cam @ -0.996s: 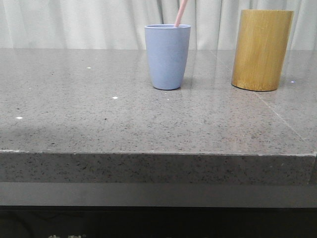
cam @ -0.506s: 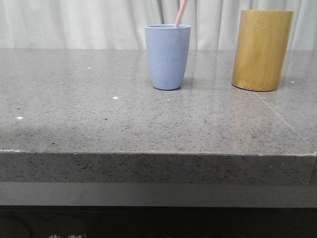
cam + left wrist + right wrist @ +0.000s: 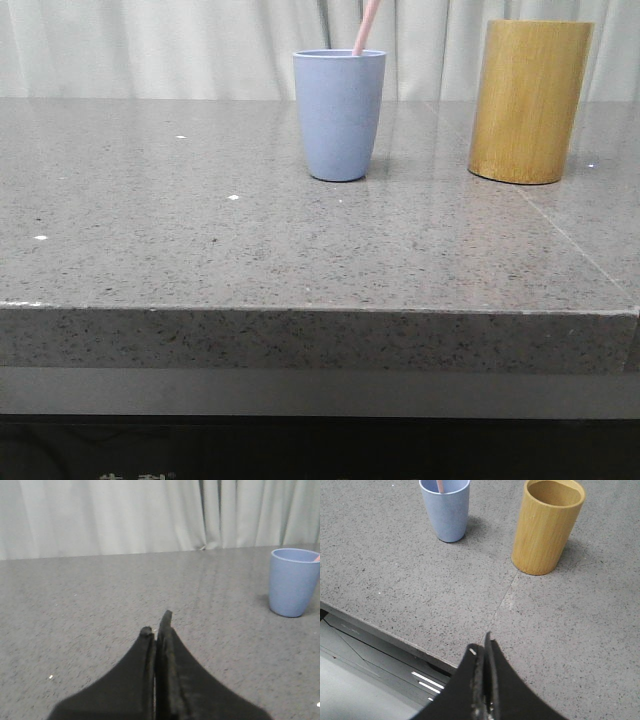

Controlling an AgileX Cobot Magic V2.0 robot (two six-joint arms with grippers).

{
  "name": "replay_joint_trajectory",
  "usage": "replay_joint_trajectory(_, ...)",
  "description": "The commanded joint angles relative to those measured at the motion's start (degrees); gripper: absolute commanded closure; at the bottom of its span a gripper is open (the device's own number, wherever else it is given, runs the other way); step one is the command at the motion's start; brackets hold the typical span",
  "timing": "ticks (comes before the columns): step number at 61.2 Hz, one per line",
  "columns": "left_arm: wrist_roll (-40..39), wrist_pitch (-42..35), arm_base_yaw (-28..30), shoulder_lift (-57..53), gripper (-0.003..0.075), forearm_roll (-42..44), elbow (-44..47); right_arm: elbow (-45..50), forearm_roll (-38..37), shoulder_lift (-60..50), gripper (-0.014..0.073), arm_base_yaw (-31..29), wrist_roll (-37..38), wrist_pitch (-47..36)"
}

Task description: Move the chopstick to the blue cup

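Note:
The pale blue cup (image 3: 339, 115) stands upright on the grey stone table, and the thin pink chopstick (image 3: 366, 27) leans out of its mouth toward the upper right. In the right wrist view the blue cup (image 3: 446, 509) holds the chopstick (image 3: 440, 485) inside its rim. The blue cup (image 3: 293, 582) also shows in the left wrist view, with a pink tip (image 3: 317, 558) at its rim. My left gripper (image 3: 156, 625) is shut with nothing in it, low over the table, well away from the cup. My right gripper (image 3: 481, 645) is shut and empty near the table's front edge.
A taller yellow-brown bamboo cylinder (image 3: 528, 101) stands right of the blue cup; in the right wrist view the bamboo cylinder (image 3: 547, 525) is open-topped and looks empty. The table's front edge (image 3: 320, 310) drops off toward me. White curtains hang behind.

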Motion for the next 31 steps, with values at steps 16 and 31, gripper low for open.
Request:
replay_joint_trajectory(16, -0.45, -10.27, 4.27, -11.08, 0.0739, -4.78, 11.53, -1.26, -0.59, 0.37, 0.0711, -0.31, 0.03, -4.15)
replay_joint_trajectory(31, -0.45, -11.82, 4.27, -11.08, 0.0739, -5.43, 13.02, -1.26, -0.59, 0.37, 0.0711, -0.31, 0.03, -4.1)
